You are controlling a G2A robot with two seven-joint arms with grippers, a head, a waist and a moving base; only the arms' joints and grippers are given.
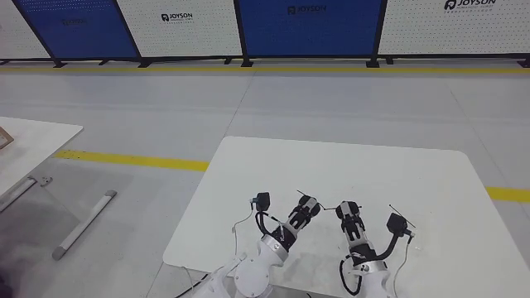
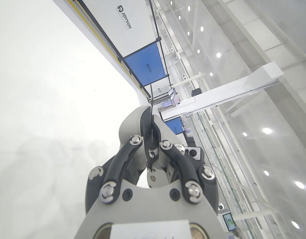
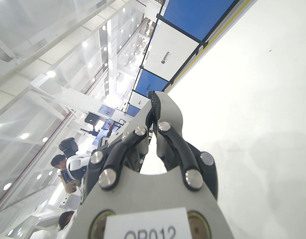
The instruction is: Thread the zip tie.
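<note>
A thin black zip tie (image 1: 328,208) spans the short gap between my two grippers, well above the near part of the white table (image 1: 356,165). My left gripper (image 1: 310,204) is shut on it. In the left wrist view the strap (image 2: 151,100) runs between the pressed pads and sticks out past the left gripper (image 2: 151,116). My right gripper (image 1: 346,209) is just to the right, pointing forward. Its fingers are pressed together in the right wrist view (image 3: 153,99), and the strap's other end reaches its tips in the top view.
Both arms hang over the table's near edge. The rest of the tabletop stretches away from them. A second white table (image 1: 33,141) stands off to the left across a floor gap. Blue and white partition panels (image 1: 306,8) line the back.
</note>
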